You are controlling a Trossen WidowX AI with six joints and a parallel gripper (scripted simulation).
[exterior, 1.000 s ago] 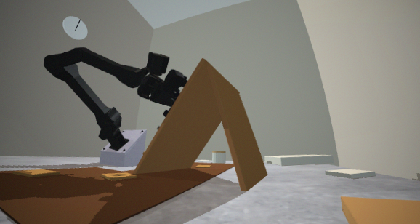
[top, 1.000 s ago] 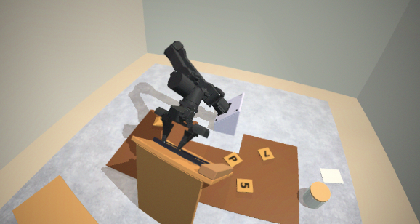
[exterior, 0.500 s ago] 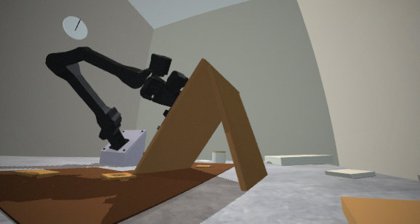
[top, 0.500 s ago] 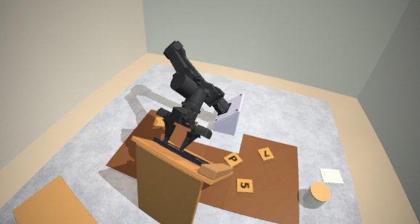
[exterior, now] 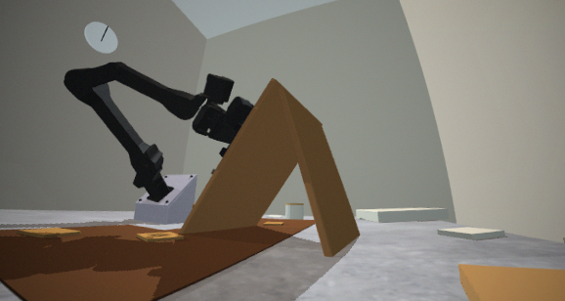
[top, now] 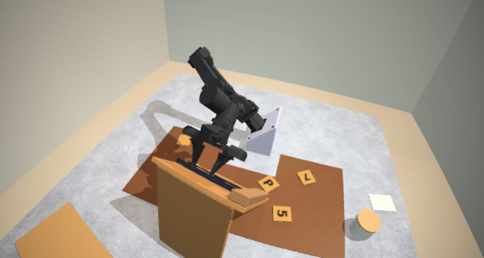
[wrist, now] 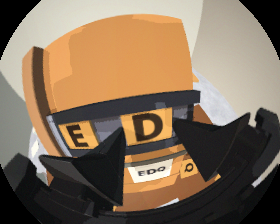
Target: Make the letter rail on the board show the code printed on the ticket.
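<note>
The gripper (wrist: 145,151) was clamped on the D tile (wrist: 145,128), one finger (wrist: 91,165) at each side of it, with the tile seated in the dark rail (wrist: 118,106) on the board (wrist: 118,50). A second tile, E (wrist: 78,136), sat in the same rail to the left of the D as the wrist view showed it, a short gap between the two. Below the rail on the board face, the ticket (wrist: 151,172) read EDO.

From the top view, the gripper (top: 208,162) stood over the rail on the sloped face of the board (top: 190,211). Four loose tiles lay flat on the brown mat (top: 318,219), one behind the board to the left of the gripper and three beside the board: P (top: 268,183) nearest it, 5 (top: 281,214) in front of P, and one (top: 306,177) whose mark could not be read beyond P. A lidded jar (top: 365,224) and a white card (top: 382,202) rested on the surface past the mat, well apart from the board.
</note>
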